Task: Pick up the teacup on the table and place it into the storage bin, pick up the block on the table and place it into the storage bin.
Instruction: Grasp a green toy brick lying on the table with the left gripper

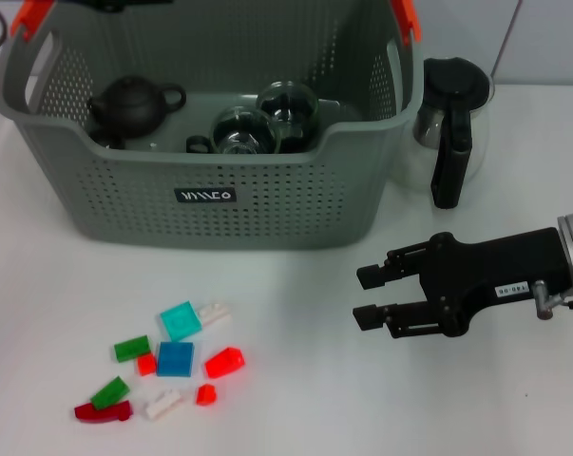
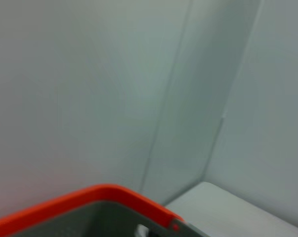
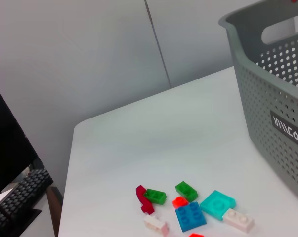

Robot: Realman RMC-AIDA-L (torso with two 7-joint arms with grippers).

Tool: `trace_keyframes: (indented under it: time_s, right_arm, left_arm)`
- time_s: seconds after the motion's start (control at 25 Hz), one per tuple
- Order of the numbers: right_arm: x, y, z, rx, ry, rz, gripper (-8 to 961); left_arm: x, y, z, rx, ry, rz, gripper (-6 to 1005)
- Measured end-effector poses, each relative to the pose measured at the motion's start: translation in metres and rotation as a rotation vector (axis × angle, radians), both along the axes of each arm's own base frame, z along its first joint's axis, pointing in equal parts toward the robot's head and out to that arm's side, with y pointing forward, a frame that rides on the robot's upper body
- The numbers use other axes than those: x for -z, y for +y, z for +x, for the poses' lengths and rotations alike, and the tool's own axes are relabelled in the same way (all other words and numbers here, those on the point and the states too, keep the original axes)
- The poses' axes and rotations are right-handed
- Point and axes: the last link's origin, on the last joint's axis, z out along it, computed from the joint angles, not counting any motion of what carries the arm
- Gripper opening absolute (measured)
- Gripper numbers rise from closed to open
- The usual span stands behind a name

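Storage bin (image 1: 210, 204) holding teacups (image 1: 243, 131), blocks (image 1: 175, 359) scattered on surface (image 1: 296, 399), right end effector (image 1: 370, 296) spread and empty beside them, left end effector state cannot be told.

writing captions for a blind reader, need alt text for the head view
A grey storage bin on a white table holds a dark teapot and glass cups. Small coloured blocks lie scattered in front of it, a glass pot stands beside it, and the right gripper hovers open on the right.
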Motion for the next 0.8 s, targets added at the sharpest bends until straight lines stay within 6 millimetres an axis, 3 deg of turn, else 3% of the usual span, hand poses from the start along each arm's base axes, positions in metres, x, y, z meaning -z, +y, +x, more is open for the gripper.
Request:
trace_keyframes:
  time_s: [0.32, 0.64, 0.8]
  right_arm:
    - [0.000, -0.001, 0.000, 0.000, 0.005, -0.007, 566]
    - [0.001, -0.001, 0.002, 0.007, 0.001, -0.003, 566]
    - [0.001, -0.002, 0.002, 0.005, 0.001, -0.006, 566]
  left_arm:
    - [-0.016, -0.046, -0.015, 0.093, -0.135, -0.098, 412]
    - [-0.007, -0.089, -0.049, 0.092, -0.164, -0.161, 402]
    - [-0.005, -0.105, -0.065, 0.070, -0.085, -0.189, 414]
